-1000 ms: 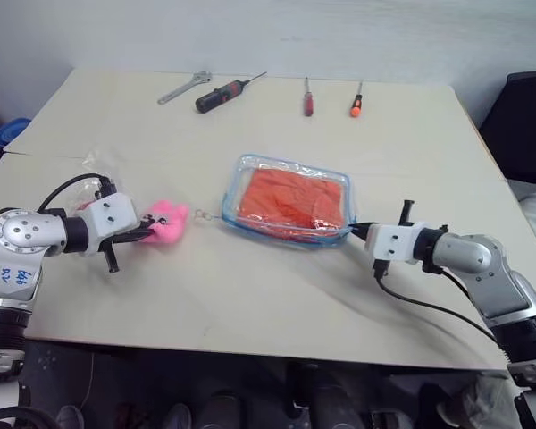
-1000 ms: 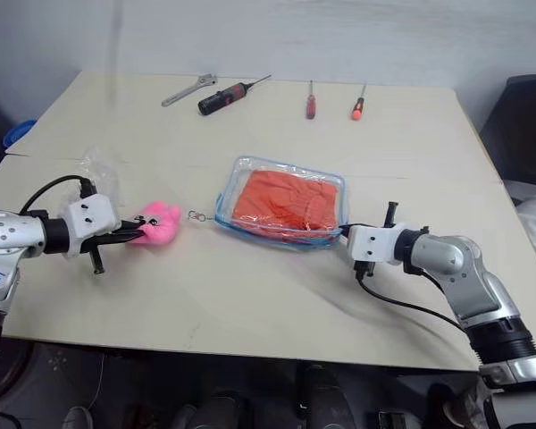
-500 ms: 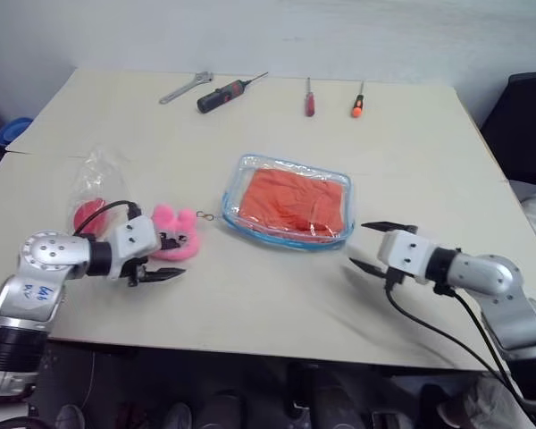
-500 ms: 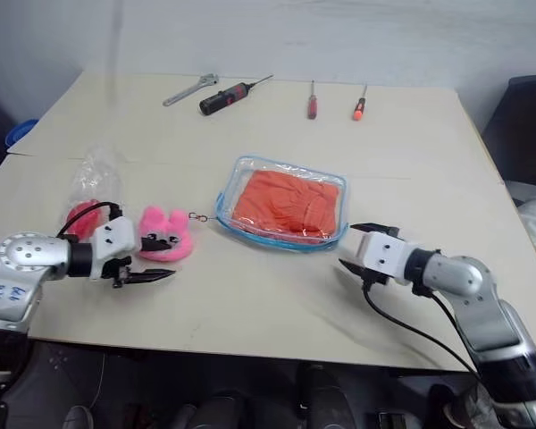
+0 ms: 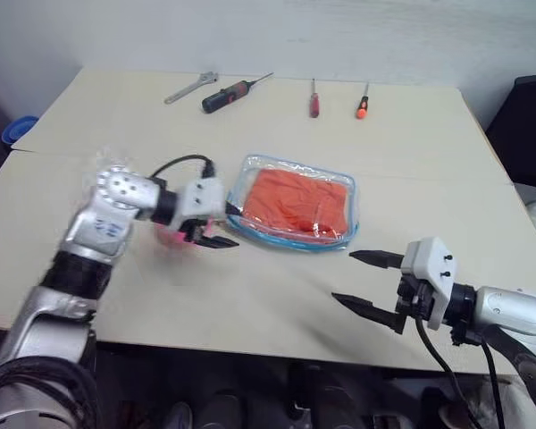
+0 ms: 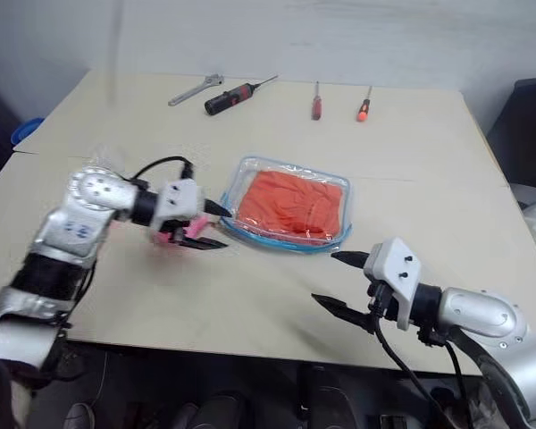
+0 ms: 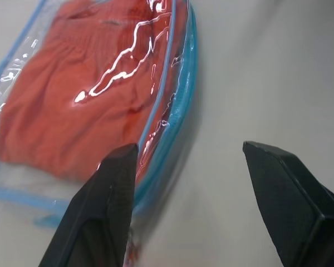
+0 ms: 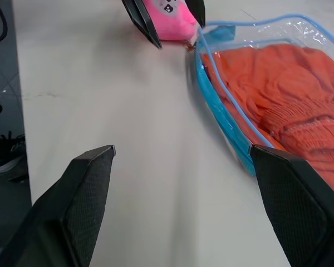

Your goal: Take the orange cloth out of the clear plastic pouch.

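Orange cloth [image 5: 297, 202] inside clear plastic pouch [image 5: 241, 173], left hand [image 5: 221, 225] beside it, partly open, empty

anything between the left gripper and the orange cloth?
Yes: the clear plastic pouch itself. The orange cloth lies inside it, behind the blue-trimmed wall. The left gripper, jaws open, sits at the pouch's near-left corner, with nothing else in between.
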